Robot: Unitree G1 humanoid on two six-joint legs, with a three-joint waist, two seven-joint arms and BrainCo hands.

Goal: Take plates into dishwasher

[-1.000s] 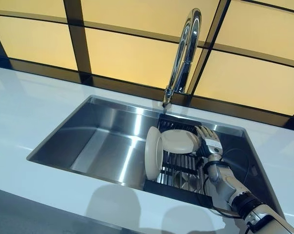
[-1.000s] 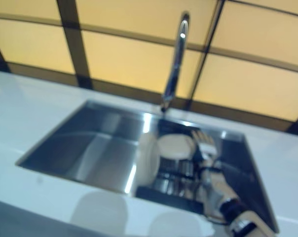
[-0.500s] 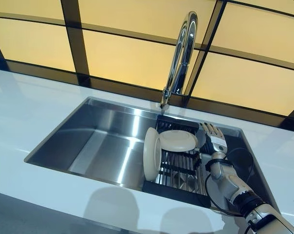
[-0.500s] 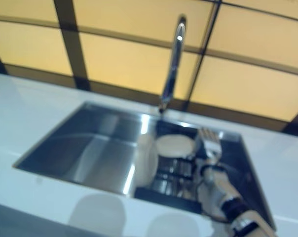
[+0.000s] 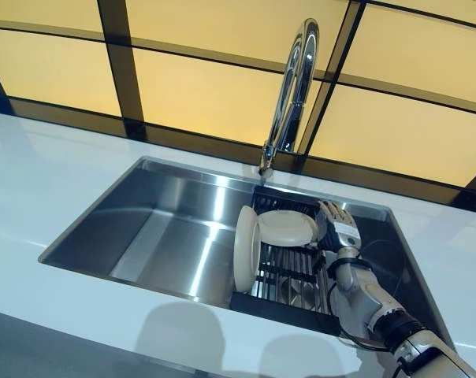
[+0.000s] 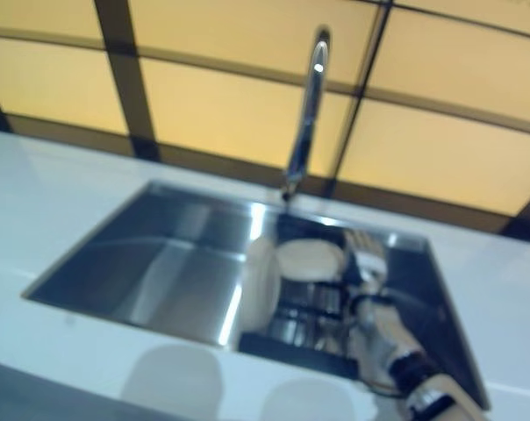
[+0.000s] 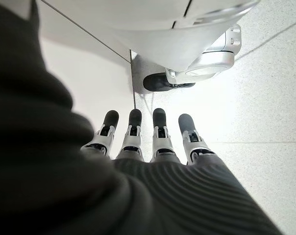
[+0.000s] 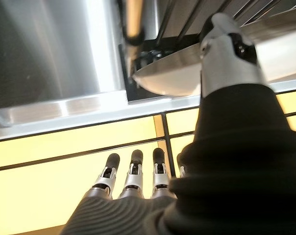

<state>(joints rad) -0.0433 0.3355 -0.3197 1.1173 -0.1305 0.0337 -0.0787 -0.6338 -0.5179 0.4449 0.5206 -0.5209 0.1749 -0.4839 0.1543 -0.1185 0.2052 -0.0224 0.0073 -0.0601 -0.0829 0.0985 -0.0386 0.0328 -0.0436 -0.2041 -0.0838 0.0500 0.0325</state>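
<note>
a: where's the plate relative to the hand right now?

b: the flat cream plate (image 5: 288, 227) sits tilted on top of the black dish rack (image 5: 279, 293) at the right end of the steel sink (image 5: 151, 228). the right hand (image 5: 338, 229) is right against its right edge. in the right wrist view the thumb (image 8: 230, 46) lies on the plate's rim while the fingers (image 8: 133, 172) stick out straight, away from the plate, so the hand is spread and not curled round it.

a: and the other plate?

b: a second cream plate (image 5: 247, 248) stands upright on edge at the rack's left side, touching the flat one. the tap (image 5: 291, 88) rises just behind the rack, out of the white counter (image 5: 33, 189).

a: left hand?

b: only in its own wrist view, left hand (image 7: 138, 147) with fingers straight and relaxed over a pale floor, holding nothing.

a: anything changed from half a second ago?

b: yeah, the right hand was a bit off to the right of the plate with a gap. now it's closed in against the rim, much like a second ago. the plates look about where they were.
</note>
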